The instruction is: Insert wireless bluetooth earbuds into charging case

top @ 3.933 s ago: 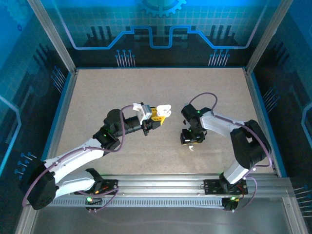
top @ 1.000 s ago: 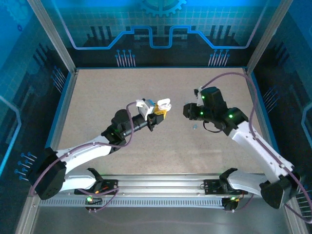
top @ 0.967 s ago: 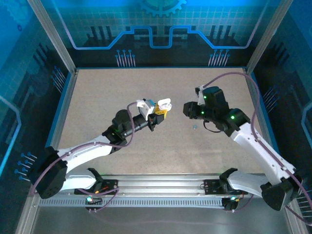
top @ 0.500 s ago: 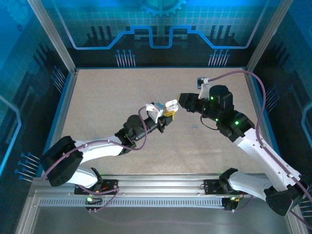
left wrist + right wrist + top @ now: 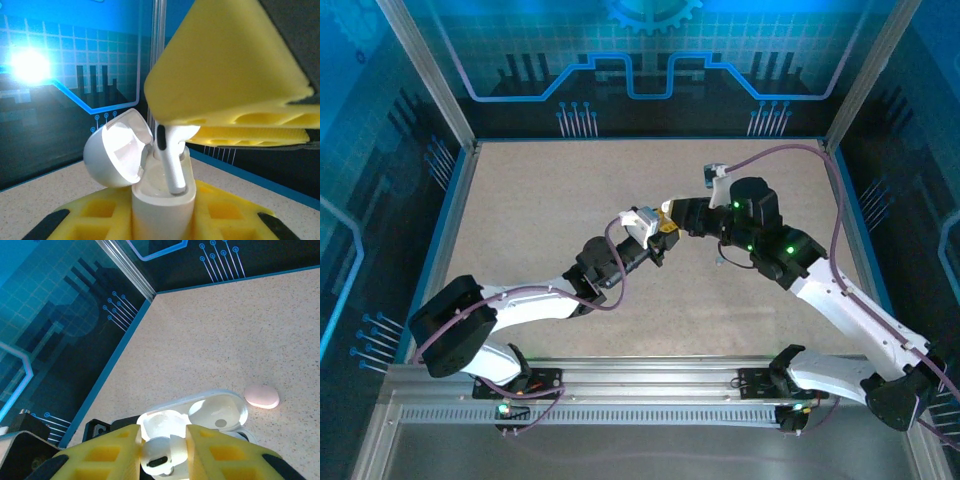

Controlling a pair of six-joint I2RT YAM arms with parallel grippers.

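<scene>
My left gripper [image 5: 658,238] is shut on the white charging case [image 5: 162,202], held upright between its yellow pads [image 5: 225,210] with the lid [image 5: 117,150] flipped open to the left. My right gripper [image 5: 162,455] is shut on a white earbud [image 5: 160,460] and hangs right over the case [image 5: 220,412]. In the left wrist view the earbud's [image 5: 170,160] stem reaches down into the case's near slot, while its head is still above the rim. In the top view the right gripper [image 5: 672,213] meets the left one at mid-table.
A pale pinkish pebble-like object [image 5: 261,396] lies loose on the speckled table [image 5: 540,190] just beyond the case. Blue walls and metal posts [image 5: 430,80] enclose the table; there is bare tabletop on all sides of the two grippers.
Both arms have closed in on each other at mid-table. The right gripper has carried the earbud left onto the open case, and the left arm has stretched right with the case.
</scene>
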